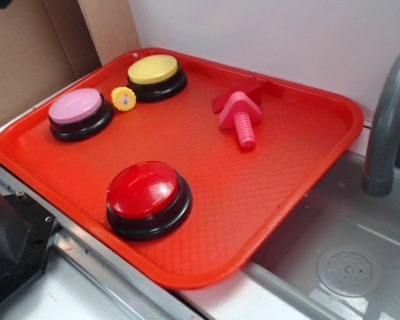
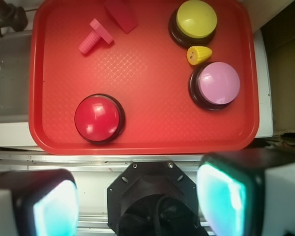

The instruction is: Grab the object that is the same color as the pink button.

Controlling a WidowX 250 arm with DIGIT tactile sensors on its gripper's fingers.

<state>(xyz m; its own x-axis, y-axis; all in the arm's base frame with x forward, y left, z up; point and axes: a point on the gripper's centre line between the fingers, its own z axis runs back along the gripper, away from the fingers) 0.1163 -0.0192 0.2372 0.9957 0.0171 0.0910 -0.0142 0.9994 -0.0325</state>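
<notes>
In the wrist view, the gripper is filling the bottom of the frame, its two fingers spread wide apart and pinching nothing, hanging above the near edge of a red tray. Just past that edge, in the lower left of the tray, a red button is sitting. Farther on, at the right, the pink button is resting, with a small yellow disc just beside it and a yellow button beyond. At the upper left of the frame, farthest from the gripper, the pink bolt is lying on its side, its triangular head just beside a red wedge. The bolt is looking like light, stiff, smooth plastic. The ribbed shaft, pointing away from the wedge, is likely offering the surest pinch, since the ridges should be resisting slip
</notes>
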